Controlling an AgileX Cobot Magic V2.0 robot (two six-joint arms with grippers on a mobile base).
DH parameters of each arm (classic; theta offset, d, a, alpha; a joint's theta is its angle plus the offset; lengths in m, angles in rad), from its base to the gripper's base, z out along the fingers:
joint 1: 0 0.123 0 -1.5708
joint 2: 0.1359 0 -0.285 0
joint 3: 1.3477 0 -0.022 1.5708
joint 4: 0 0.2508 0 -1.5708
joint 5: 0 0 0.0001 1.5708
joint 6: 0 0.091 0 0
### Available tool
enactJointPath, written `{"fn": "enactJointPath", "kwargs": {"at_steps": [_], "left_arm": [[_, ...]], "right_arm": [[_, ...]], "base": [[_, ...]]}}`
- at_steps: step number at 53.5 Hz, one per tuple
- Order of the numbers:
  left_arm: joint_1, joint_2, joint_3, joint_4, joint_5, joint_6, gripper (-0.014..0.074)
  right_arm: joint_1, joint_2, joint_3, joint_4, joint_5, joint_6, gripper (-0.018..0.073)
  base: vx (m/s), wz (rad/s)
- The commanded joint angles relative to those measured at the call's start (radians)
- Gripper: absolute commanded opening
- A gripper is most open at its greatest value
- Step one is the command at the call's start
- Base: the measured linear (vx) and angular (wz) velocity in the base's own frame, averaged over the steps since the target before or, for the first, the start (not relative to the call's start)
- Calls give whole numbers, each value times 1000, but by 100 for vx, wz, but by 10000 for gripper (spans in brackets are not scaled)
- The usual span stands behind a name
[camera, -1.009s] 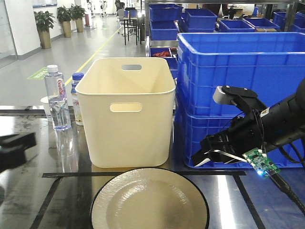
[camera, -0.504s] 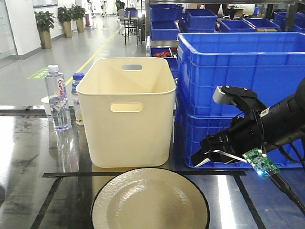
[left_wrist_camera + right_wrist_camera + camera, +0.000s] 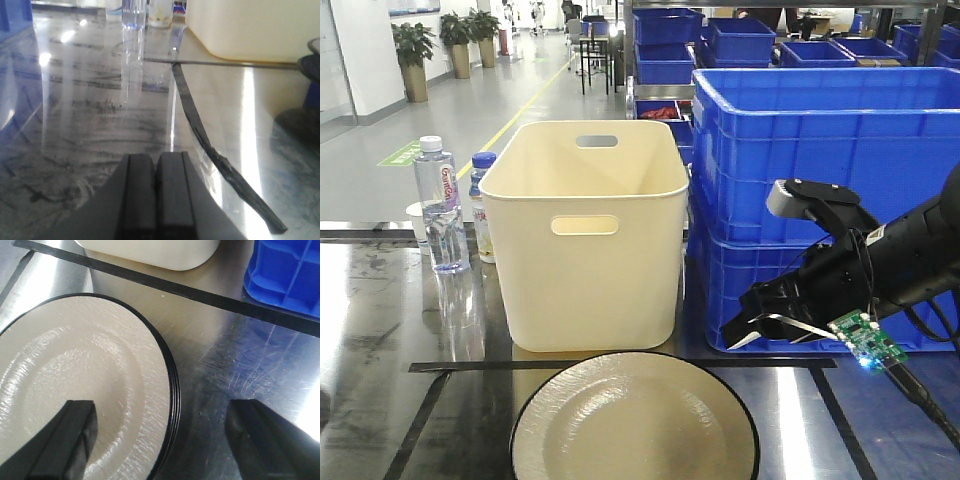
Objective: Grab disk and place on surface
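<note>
The disk [image 3: 635, 420] is a cream plate with a black rim, lying on the glossy dark surface [image 3: 380, 330] at the front, inside black tape lines. In the right wrist view the disk [image 3: 75, 370] shows several stacked rim edges. My right gripper [image 3: 162, 412] is open and hovers over the plate's right rim, one finger above the plate, the other above bare surface [image 3: 235, 355]. From the front, the right gripper [image 3: 748, 328] hangs just right of the plate. My left gripper [image 3: 156, 161] is shut with nothing in it, low over the surface [image 3: 90, 110]. It is out of the front view.
A cream bin [image 3: 585, 235] stands behind the plate. Stacked blue crates [image 3: 820, 150] fill the right. Two water bottles [image 3: 440, 205] stand at the left rear. A green circuit board [image 3: 865, 340] hangs from the right arm. Black tape [image 3: 200, 135] crosses the tabletop.
The left gripper, seen at the front view's left edge a second ago, has gone out of that view. The right arm and the plate have not moved.
</note>
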Motion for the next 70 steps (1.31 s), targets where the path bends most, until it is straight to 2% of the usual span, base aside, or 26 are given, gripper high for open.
{"fn": "enactJointPath", "kwargs": {"at_steps": [1,39,45,53,63,68,70], "left_arm": [[-2,0,-19,3,-64,-10,-4],[-1,0,-20,3,-64,-10,-4],[-1,0,-20,3,-64,-10,-4],[-1,0,-20,3,-64,-10,-4],[-1,0,-20,3,-64,-10,-4],[-1,0,-20,3,-64,-10,-4],[-1,0,-20,3,-64,-10,-4]], "right_arm": [[-3,-42,-35,26,-44,-2,585],[-3,-42,-35,13,-45,-2,585],[7,-84,-15,-6,-49,-2,557],[13,-236,116,-44,-139,-1,417],[7,-516,391,-101,-238,6,140],[7,-670,531,-189,-276,33,-2],[7,-714,570,-218,-294,67,-15]], "base": [[0,0],[0,0],[0,0],[0,0],[0,0],[0,0],[0,0]]}}
